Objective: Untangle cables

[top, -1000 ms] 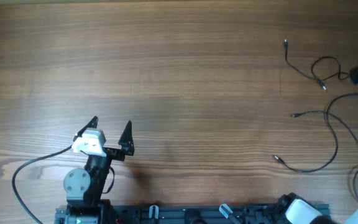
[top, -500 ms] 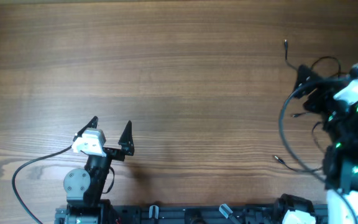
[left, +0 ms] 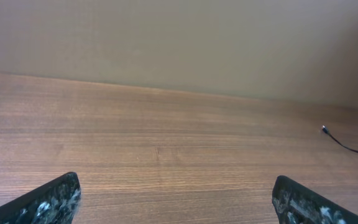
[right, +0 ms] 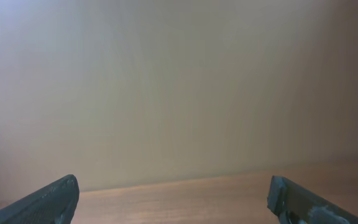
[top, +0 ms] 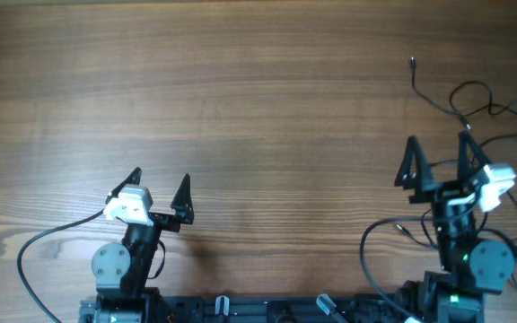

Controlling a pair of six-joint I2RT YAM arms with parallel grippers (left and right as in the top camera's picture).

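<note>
The left arm sits folded low and the right is still moving, held higher, at the 6 o'clock edge of the wood-grain table [top: 258, 108] - the left gripper [top: 161, 176] toward 7 o'clock, the right gripper [top: 438, 140] toward 5 o'clock. Each one's dark, tapered fingers are spread wide on nothing. The cables [top: 472, 84] - thin black wires with small plugs - sprawl in loose loops from 2 to 4 o'clock.

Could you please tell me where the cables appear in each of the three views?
Overhead: cables at the top right and down the right edge.
Left wrist: one plug with its wire, far right.
Right wrist: not in it.
Shared landmark: the wooden table, seen in all three.
</note>
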